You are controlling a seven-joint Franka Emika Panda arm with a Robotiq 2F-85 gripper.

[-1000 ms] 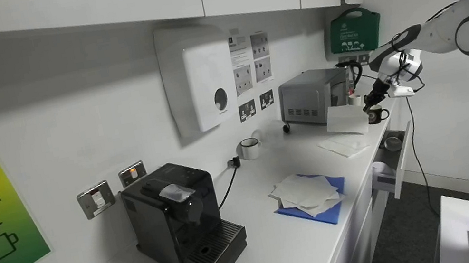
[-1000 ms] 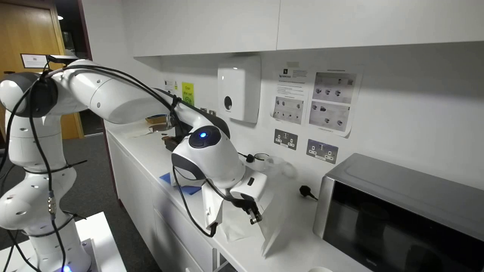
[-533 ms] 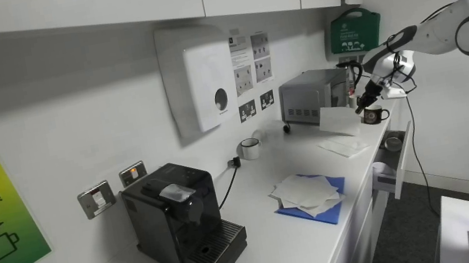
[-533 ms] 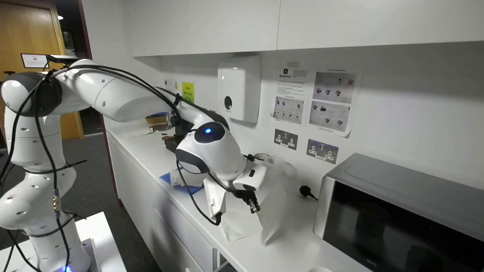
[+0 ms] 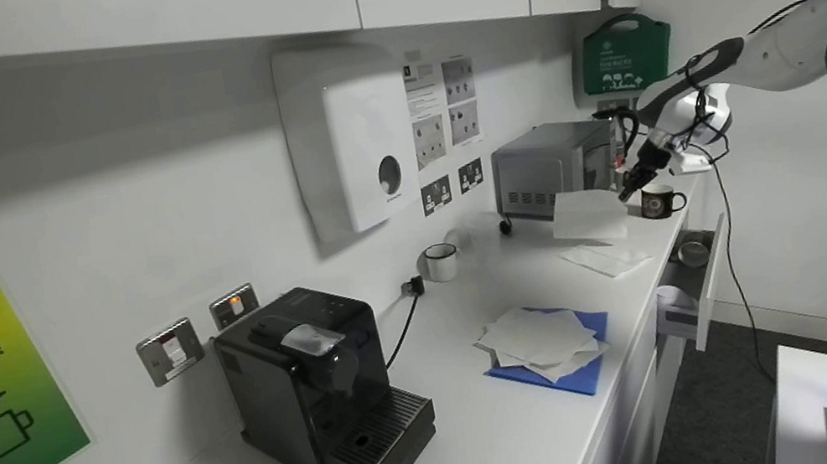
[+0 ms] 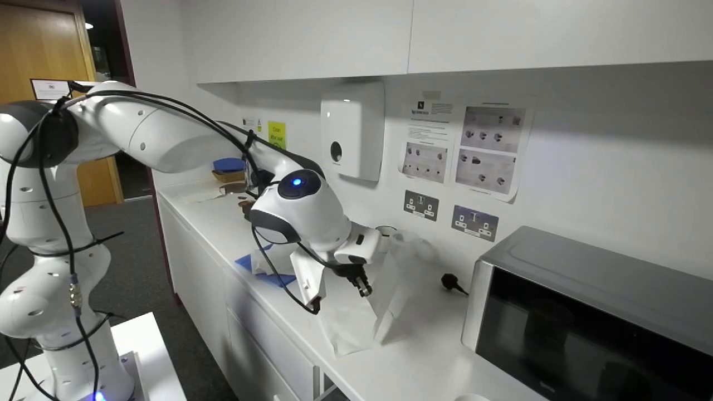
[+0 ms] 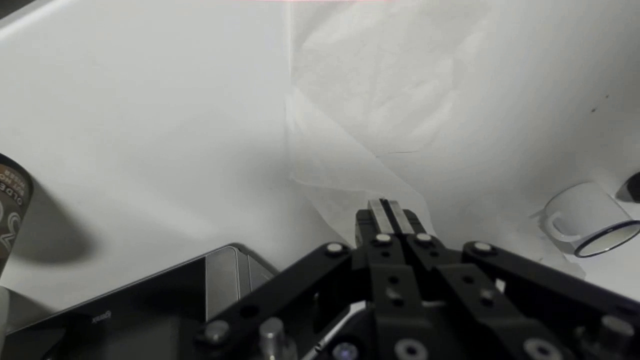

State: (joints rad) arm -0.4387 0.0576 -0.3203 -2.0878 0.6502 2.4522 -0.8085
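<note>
My gripper (image 7: 384, 202) is shut, its fingertips pressed together over the corner of a thin white paper sheet (image 7: 330, 155). In an exterior view the held sheet (image 5: 589, 216) hangs tilted from the gripper (image 5: 624, 195), a little above the counter. The other camera outside also shows the gripper (image 6: 365, 291) with the sheet (image 6: 390, 303) dangling beside its tips. Below it, another white paper (image 5: 605, 258) lies flat on the counter; in the wrist view this flat paper (image 7: 380, 75) extends past the fingers. The exact pinch point is partly hidden by the fingertips.
A dark mug (image 5: 659, 202) stands close to the gripper, with a microwave (image 5: 551, 169) behind. A white mug (image 5: 442, 263) is by the wall. Several papers (image 5: 538, 337) lie on a blue sheet (image 5: 584, 380). A drawer (image 5: 709, 290) stands pulled out; a coffee machine (image 5: 323, 392) sits nearer.
The gripper has moved along the counter, away from the dark mug and microwave, carrying the hanging sheet with it. The jaws have stayed shut.
</note>
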